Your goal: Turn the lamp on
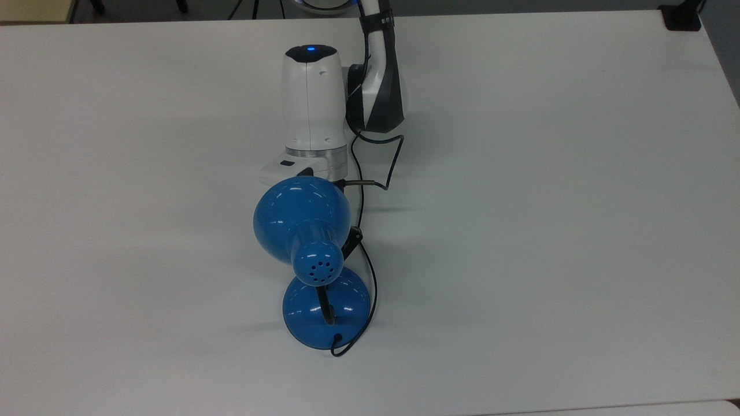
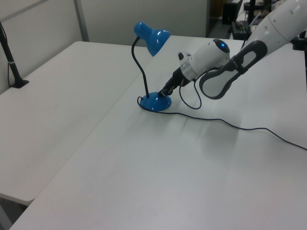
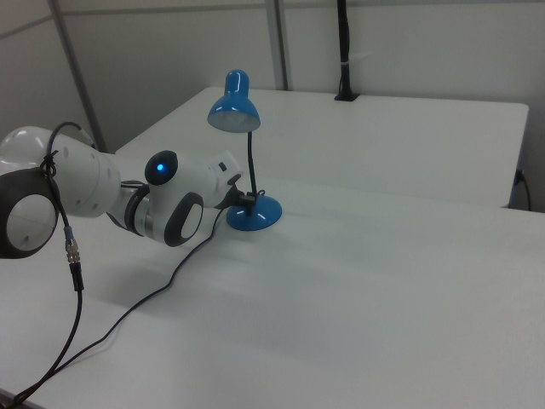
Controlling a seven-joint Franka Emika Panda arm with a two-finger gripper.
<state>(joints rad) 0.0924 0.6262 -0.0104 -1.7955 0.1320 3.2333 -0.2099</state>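
The blue lamp stands upright on the white table (image 1: 549, 202). Its bell-shaped shade (image 1: 300, 222) hangs over the round base (image 1: 326, 315) on a curved black neck (image 2: 139, 67). In the left view the shade (image 2: 152, 37) is up high and the base (image 2: 155, 102) lies below it. My gripper (image 2: 166, 92) slants down from the left view's right and its dark tip rests on top of the base near the neck. In the right view the gripper (image 3: 244, 200) sits at the base (image 3: 257, 215). The shade covers most of the gripper in the top view.
A thin black cord (image 2: 240, 128) trails from the lamp's base across the table toward the left view's right. Another cable (image 3: 128, 319) hangs off my arm (image 3: 77, 183). A black post (image 2: 12, 67) is clamped at the table's far edge.
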